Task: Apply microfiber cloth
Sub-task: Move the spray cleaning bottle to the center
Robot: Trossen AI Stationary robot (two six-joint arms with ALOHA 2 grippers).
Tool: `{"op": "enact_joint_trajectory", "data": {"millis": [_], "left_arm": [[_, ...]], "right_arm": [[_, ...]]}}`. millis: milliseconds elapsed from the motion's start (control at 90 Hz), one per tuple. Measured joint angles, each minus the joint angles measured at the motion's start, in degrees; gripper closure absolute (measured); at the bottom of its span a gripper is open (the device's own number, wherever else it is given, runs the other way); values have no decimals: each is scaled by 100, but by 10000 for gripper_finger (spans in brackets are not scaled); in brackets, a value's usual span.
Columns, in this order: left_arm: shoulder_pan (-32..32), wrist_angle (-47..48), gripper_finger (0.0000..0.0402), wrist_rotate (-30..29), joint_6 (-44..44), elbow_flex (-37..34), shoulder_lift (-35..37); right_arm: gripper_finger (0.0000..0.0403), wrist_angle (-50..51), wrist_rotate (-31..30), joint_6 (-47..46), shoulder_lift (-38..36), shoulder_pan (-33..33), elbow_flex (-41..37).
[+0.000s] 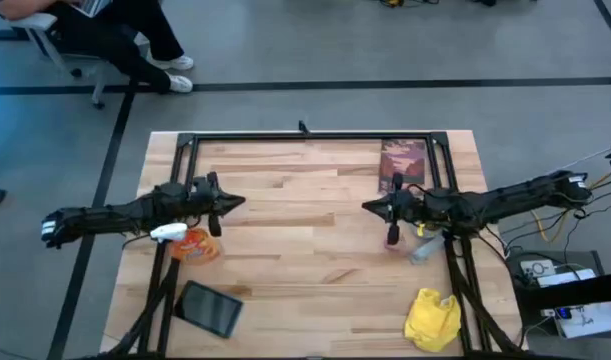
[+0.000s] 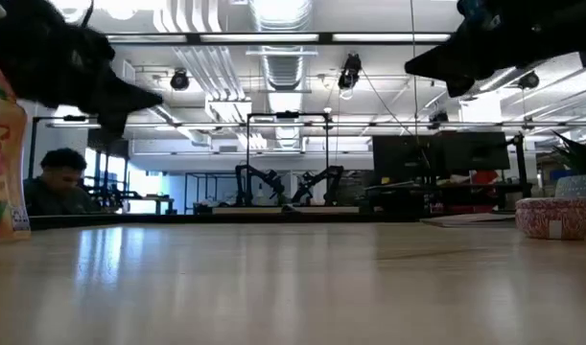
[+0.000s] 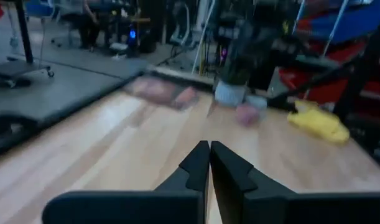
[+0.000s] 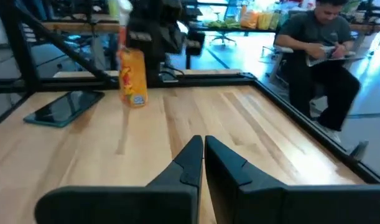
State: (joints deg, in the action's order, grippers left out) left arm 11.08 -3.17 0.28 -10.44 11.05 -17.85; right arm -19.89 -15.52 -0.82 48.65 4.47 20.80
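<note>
The bright yellow microfiber cloth (image 1: 432, 319) lies crumpled on the table near its front right corner, also seen in the left wrist view (image 3: 319, 122). A black tablet (image 1: 209, 309) lies flat at the front left. My left gripper (image 1: 237, 203) hovers shut above the table's left half, beside the orange spray bottle (image 1: 192, 243). My right gripper (image 1: 369, 207) hovers shut over the right half, pointing toward the left. Both hold nothing; their fingertips (image 3: 209, 149) (image 4: 199, 143) are closed together.
The orange spray bottle (image 4: 133, 78) stands upright near the left arm. A reddish book (image 1: 402, 163) lies at the far right, and a small pink jar and a clear cup (image 1: 422, 246) stand under the right arm. A person sits beyond the table's far left corner (image 4: 320, 46).
</note>
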Motion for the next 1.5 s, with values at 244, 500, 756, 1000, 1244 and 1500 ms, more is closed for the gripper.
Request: {"op": "enact_joint_trajectory", "data": {"millis": [244,500,756,1000,1244,1500], "left_arm": [[-1,2140,402,-18,91,2208,-524],[-124,3184,401,789,33,3771,-1124],[-862,3634,402,1775,-289,4179,-1261],[-2098,3631,402,1619,-513,4179,-1362],[-3538,3579,402,1044,-677,4179,-1733],[-5338,3551,402,-479,-1204,4266,-2396]], "right_arm": [[403,1157,-176,-13,301,-2,882],[403,1556,-206,-38,264,0,1189],[403,1776,-208,-231,257,52,1184],[403,1857,-208,-382,257,52,1182],[403,1852,-208,-623,255,52,1182],[403,1855,-210,-820,255,52,1182]]}}
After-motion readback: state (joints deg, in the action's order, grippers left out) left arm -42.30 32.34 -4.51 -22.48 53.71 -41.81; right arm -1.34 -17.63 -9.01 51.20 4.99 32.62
